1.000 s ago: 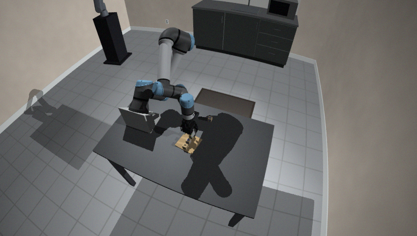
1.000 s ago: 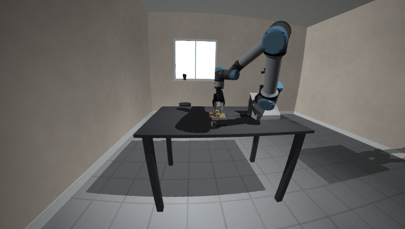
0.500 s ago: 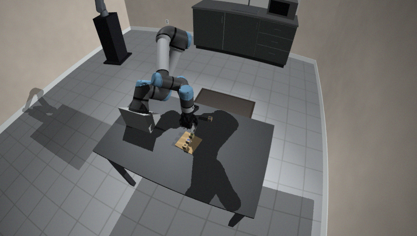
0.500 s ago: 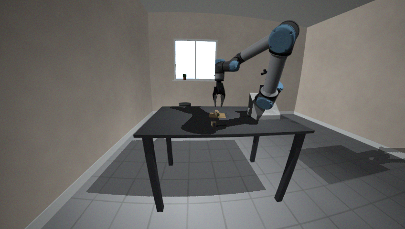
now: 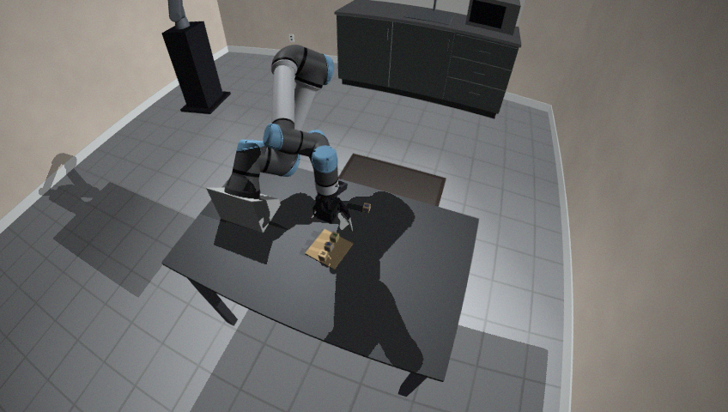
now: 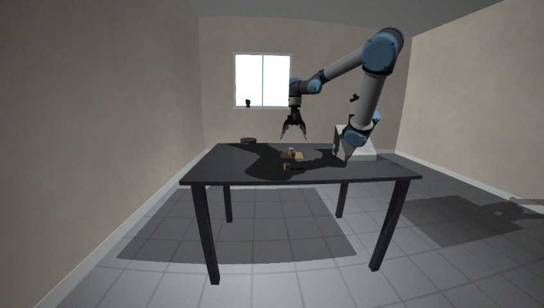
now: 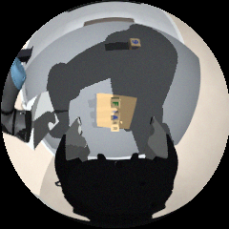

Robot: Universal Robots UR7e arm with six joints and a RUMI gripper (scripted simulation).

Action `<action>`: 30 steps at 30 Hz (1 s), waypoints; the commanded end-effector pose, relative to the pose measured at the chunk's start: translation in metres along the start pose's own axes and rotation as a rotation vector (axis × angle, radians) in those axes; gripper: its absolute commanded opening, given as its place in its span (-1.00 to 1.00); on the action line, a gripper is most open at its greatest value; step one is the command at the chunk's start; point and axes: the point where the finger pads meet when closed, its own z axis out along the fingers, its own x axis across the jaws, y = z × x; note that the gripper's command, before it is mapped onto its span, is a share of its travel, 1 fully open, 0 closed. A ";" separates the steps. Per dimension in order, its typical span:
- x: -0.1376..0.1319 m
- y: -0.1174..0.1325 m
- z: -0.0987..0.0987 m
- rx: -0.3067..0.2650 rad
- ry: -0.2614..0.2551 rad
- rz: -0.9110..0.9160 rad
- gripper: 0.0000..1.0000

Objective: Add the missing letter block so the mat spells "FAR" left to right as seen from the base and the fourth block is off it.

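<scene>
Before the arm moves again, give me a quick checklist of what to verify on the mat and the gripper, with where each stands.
1. Gripper open and empty: ok, jaws spread wide, nothing between them.
2. Gripper lifted above the blocks: ok, it hangs well above the mat.
3. Three blocks on the mat: ok, the three blocks sit close together in a straight row.
4. Fourth block off the mat: ok, it rests on the table, apart from the mat.
5. Letters read FAR, upright: cannot tell, too small to read.
</scene>
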 end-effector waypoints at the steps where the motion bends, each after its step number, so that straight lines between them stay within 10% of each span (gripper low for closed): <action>1: 0.000 0.000 0.000 0.000 0.001 0.000 1.00; 16: 0.000 0.000 -0.005 0.000 0.001 0.000 1.00; 30: 0.000 0.000 -0.060 0.000 0.001 0.000 1.00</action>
